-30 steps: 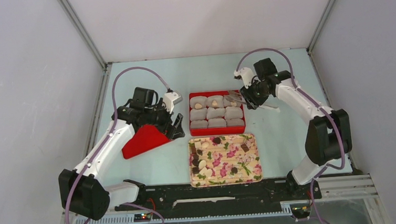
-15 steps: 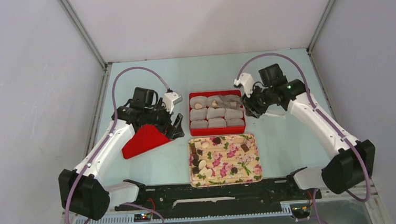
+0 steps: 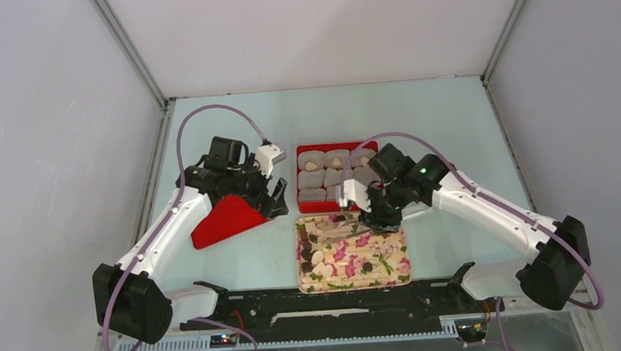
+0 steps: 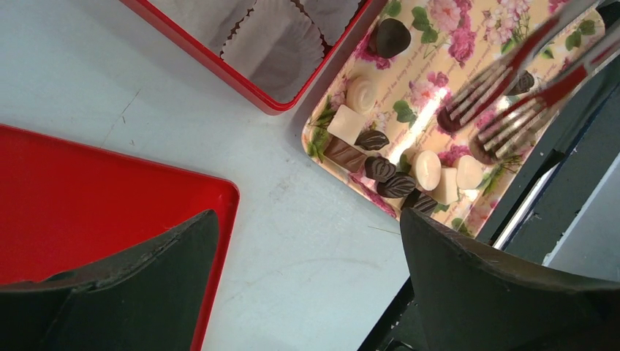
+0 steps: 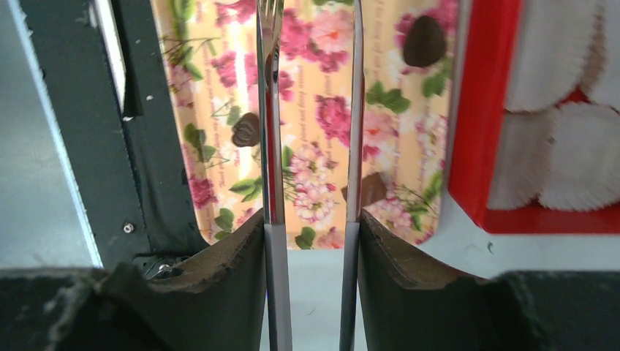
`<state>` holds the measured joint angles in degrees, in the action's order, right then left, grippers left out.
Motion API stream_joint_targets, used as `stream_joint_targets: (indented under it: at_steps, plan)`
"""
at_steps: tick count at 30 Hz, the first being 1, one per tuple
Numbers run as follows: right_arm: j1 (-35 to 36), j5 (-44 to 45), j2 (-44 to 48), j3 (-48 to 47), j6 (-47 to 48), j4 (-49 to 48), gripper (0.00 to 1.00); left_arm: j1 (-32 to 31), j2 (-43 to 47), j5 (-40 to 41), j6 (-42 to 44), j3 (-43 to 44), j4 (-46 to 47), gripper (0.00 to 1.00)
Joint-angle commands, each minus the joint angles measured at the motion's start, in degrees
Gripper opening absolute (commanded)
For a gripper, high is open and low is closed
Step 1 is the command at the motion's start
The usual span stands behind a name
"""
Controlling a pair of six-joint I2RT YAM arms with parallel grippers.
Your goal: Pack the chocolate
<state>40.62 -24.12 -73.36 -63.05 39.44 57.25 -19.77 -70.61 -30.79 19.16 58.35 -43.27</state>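
The chocolate [image 4: 397, 174], pale and dark small pieces, lies mostly along the left side of the floral tray [image 3: 396, 262]. More dark pieces [image 5: 424, 40] are scattered on the tray [image 5: 322, 73]. My right gripper [image 3: 374, 216] is shut on metal tongs [image 5: 272, 110], one arm against each finger. The forked ends of the tongs [image 4: 512, 95] hang over the tray with nothing between them. The red box [image 3: 299, 180] holds grey paper cups [image 4: 274, 47], and pale pieces [image 3: 337, 162] sit in a few of them. My left gripper [image 4: 307, 219] is open and empty over the table beside the red lid [image 4: 88, 212].
The red lid [image 3: 226, 218] lies left of the tray, partly under my left gripper [image 3: 274, 196]. The black base rail [image 3: 340, 297] runs along the near edge just below the tray. The red box's wall [image 5: 482, 110] stands close to the tongs on the right.
My right arm has swung from the red box's far right corner down to the floral tray, carrying the tongs. The left arm has not moved.
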Motion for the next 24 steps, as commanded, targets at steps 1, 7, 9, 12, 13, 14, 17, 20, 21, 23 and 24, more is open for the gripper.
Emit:
stream_joint_targets:
  at_steps: [1, 7, 9, 12, 13, 14, 17, 20, 21, 23, 24]
  plan:
    - [4.8, 0.7, -2.6, -0.6, 3.8, 2.9, 0.46, -0.3, 1.0, 1.1, 1.7, 3.3, 0.4, 1.0]
    - [6.8, 2.7, -4.3, -0.6, 3.5, 1.1, 0.46, -0.3, 0.8, 1.3, 1.6, 3.1, 0.8, 1.0]
    - [6.8, 3.5, -5.2, -0.6, 3.4, 0.5, 0.46, -0.3, 0.8, 1.3, 1.7, 3.2, 0.7, 1.0]
    - [7.0, 4.7, -6.5, -0.6, 3.1, -0.6, 0.46, -0.3, 1.0, 1.2, 1.7, 2.8, 0.8, 1.0]
    - [7.0, 5.1, -6.8, -0.5, 2.9, -1.3, 0.46, -0.3, 1.1, 1.3, 1.7, 2.7, 0.9, 1.0]
    - [7.1, 6.0, -7.2, -0.5, 2.3, -2.4, 0.46, -0.3, 1.1, 1.3, 1.7, 2.5, 1.0, 1.0]
    - [7.5, 7.5, -9.4, -1.1, 1.9, -3.7, 0.46, -0.3, 1.2, 1.3, 1.7, 2.4, 1.2, 1.0]
    - [8.1, 6.5, -10.7, -1.7, 2.8, -3.0, 0.47, -0.3, 1.3, 1.6, 1.7, 2.5, 1.2, 1.0]
    - [8.7, 6.0, -11.0, -1.7, 3.3, -2.6, 0.48, -0.3, 1.4, 1.6, 1.8, 2.4, 1.1, 1.0]
    - [9.7, 5.5, -11.3, -1.7, 3.8, -2.1, 0.48, -0.3, 1.5, 1.7, 1.9, 2.3, 1.1, 1.0]
    - [10.1, 5.6, -11.5, -1.7, 3.9, -1.9, 0.48, -0.3, 1.5, 1.7, 1.9, 2.2, 1.2, 1.0]
